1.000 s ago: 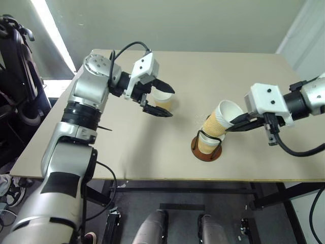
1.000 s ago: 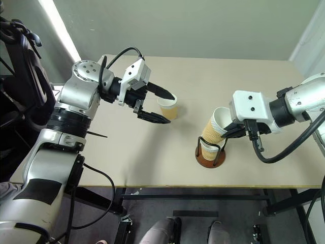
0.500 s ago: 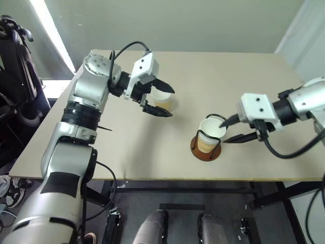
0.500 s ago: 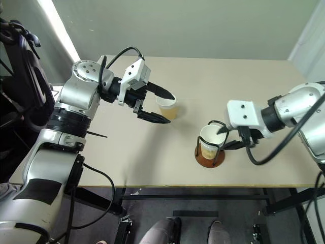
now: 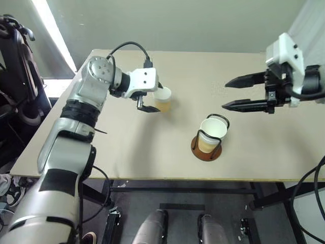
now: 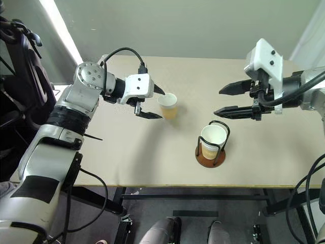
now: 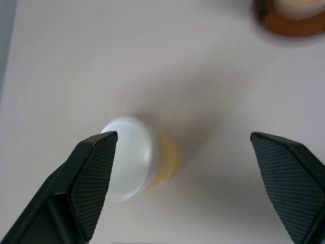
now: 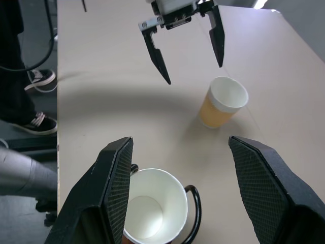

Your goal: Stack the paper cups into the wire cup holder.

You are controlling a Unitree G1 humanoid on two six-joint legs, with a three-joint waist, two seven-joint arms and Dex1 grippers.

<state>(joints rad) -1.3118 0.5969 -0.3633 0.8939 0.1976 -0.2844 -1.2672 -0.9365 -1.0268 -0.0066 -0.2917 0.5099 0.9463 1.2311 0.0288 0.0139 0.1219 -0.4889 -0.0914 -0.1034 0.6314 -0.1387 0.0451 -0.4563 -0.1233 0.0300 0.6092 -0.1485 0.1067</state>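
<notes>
Left eye view is showing the wire cup holder (image 5: 206,149) sitting near the front edge of the tan desk (image 5: 127,147), with nested paper cups (image 5: 211,133) standing upright inside its black loops, white rim up. Beyond the holder and off to its right, the right gripper (image 5: 229,93) is hovering above the desk with its two black fingers spread wide, gripping nothing and clear of the cups. Farther back and to the left of the holder, a single paper cup (image 5: 162,99) is standing upright on the desk, well apart from the holder. The left gripper (image 5: 154,96) is reaching to it with fingers spread, still short of the cup and above it, not pinching it.
</notes>
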